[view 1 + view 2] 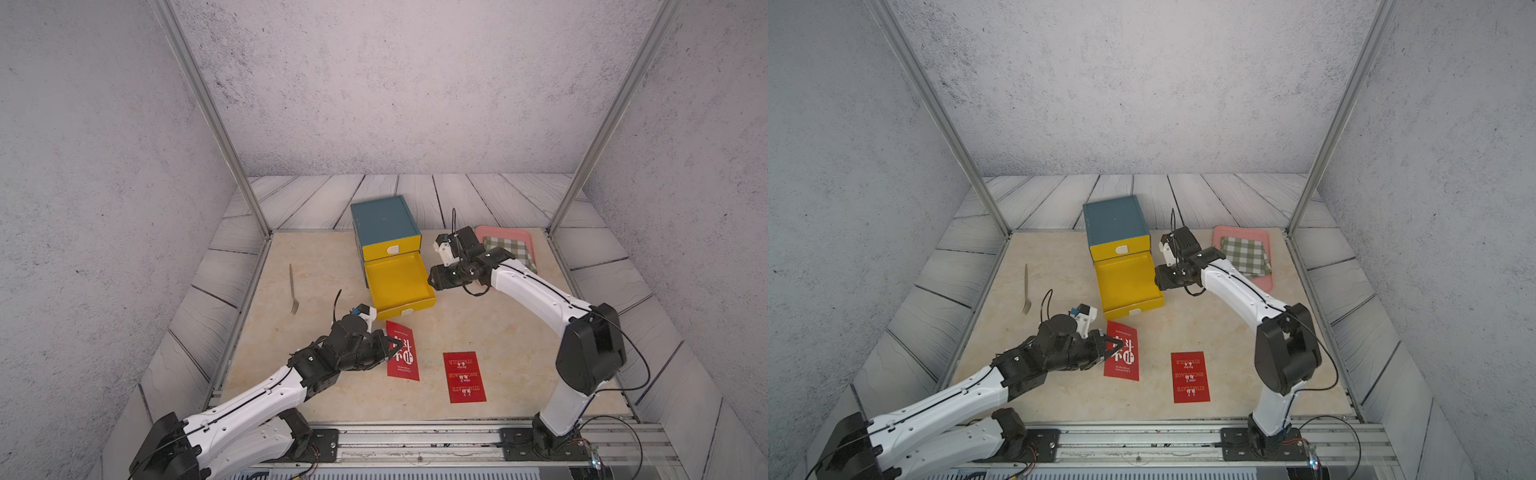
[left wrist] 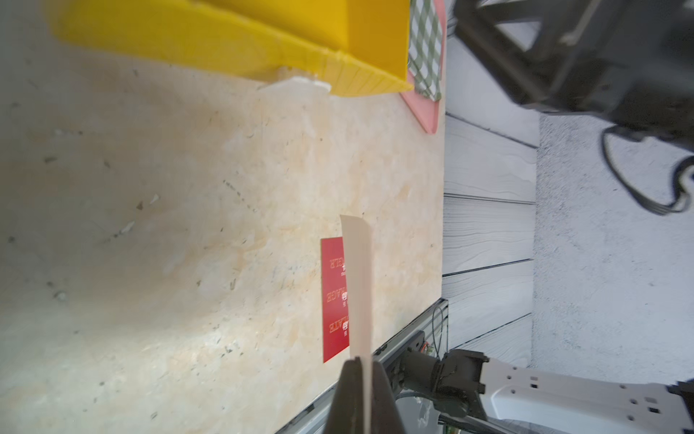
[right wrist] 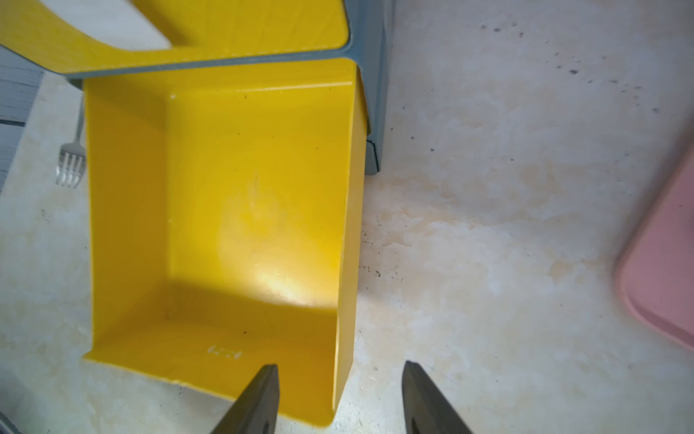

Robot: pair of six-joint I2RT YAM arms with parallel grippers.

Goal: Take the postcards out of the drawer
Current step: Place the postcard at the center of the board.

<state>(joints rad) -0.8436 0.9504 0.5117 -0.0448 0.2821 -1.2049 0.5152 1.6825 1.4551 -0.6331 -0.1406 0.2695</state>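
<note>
Beige marbled stone makes up the table (image 1: pixel 498 324). At 12 o'clock stands the blue cabinet (image 1: pixel 382 218), its lower yellow drawer (image 1: pixel 397 280) pulled out toward 6 o'clock and bare inside. My right tool (image 3: pixel 340 372) hangs at the drawer's 3 o'clock side, jaws apart in the air above and beside the side wall and gripping nothing. I judge it is moving away from the drawer. My left tool (image 2: pixel 358 366) is pinched together on the clamped postcard (image 1: pixel 405 353), at 7 o'clock of the drawer front, held by one edge, I reckon for laying down. The second postcard (image 1: pixel 464 377) lies flat at 5 o'clock, well apart. I see no third.
</note>
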